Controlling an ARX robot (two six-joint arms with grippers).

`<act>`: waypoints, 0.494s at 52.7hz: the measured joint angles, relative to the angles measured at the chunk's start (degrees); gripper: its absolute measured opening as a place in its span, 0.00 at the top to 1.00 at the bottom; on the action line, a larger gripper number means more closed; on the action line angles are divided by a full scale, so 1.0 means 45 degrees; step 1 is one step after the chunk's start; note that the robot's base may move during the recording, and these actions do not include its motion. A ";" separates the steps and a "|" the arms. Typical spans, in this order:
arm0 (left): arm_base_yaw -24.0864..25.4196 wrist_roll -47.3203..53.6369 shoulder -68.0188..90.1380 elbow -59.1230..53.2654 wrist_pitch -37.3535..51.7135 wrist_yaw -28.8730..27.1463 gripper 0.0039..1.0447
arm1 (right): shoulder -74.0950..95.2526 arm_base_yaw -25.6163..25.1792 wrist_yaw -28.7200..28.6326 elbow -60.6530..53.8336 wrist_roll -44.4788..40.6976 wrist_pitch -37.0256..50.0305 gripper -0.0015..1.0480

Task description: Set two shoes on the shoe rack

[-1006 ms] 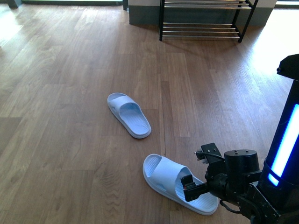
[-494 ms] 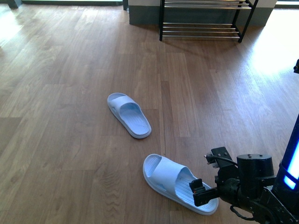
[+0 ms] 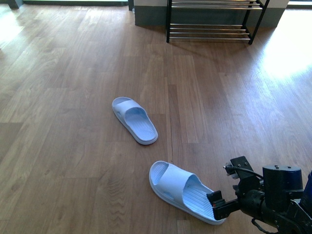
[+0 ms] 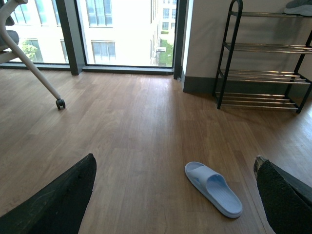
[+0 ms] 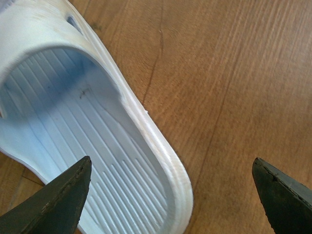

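The near slide (image 3: 183, 192), pale blue, lies on the wood floor (image 3: 73, 73) close in front of me. The far slide (image 3: 134, 120) lies apart from it, further left and away. Over the last second my right gripper (image 5: 169, 187) has drawn back rightward from the footbed to the heel rim, fingers spread wide and empty, so I judge neither shoe is picked up yet. My left gripper (image 4: 174, 195) hangs spread and empty too. The shoe rack (image 3: 214, 29) stands at the far side, and nothing lies between.
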 joint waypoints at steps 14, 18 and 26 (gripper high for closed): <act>0.0000 0.0000 0.0000 0.0000 0.0000 0.0000 0.09 | 0.1219 0.0699 0.0146 0.1501 -0.0301 -0.0185 0.09; 0.0000 0.0000 0.0000 0.0000 0.0000 0.0000 0.09 | 0.1316 0.1025 0.0058 0.1807 -0.0330 -0.0262 0.09; 0.0000 0.0000 0.0000 0.0000 0.0000 0.0000 0.09 | 0.1370 0.1030 0.0034 0.2341 -0.0335 -0.0423 0.09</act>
